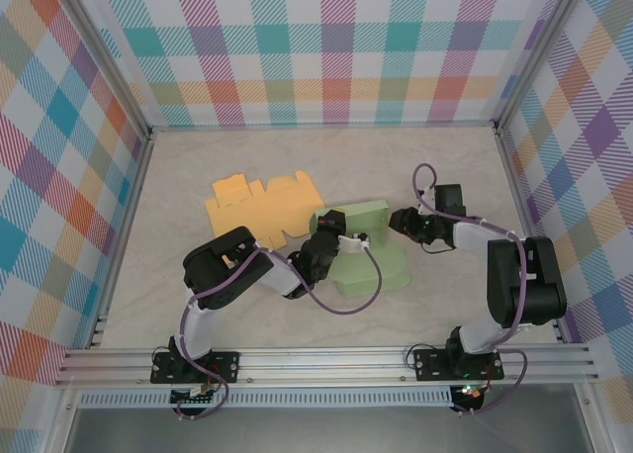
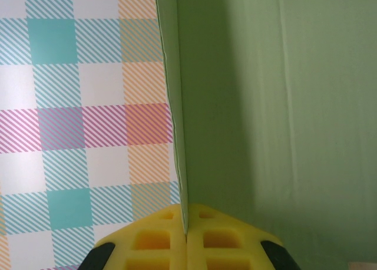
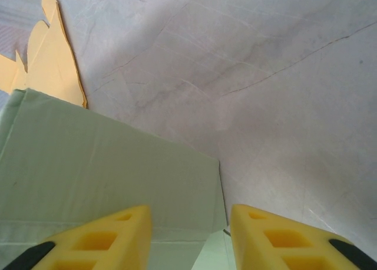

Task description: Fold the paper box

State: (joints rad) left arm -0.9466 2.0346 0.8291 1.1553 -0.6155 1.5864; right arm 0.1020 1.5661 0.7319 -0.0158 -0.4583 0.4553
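Note:
The green paper box [image 1: 368, 247] lies partly folded in the middle of the table, one panel raised. My left gripper [image 1: 333, 226] is shut on the edge of that raised panel. In the left wrist view the yellow pads [image 2: 153, 240] pinch the thin green panel [image 2: 265, 105] between them. My right gripper [image 1: 402, 222] stands open at the box's right end. In the right wrist view its two yellow fingers [image 3: 118, 234] are apart, with a corner of the green box [image 3: 106, 164] below and between them, untouched.
A flat orange box blank [image 1: 259, 206] lies just behind and left of the green box, its edge also visible as the orange blank [image 3: 56, 63]. Checked walls close the table [image 1: 445, 166] on three sides. Purple cables trail from both arms.

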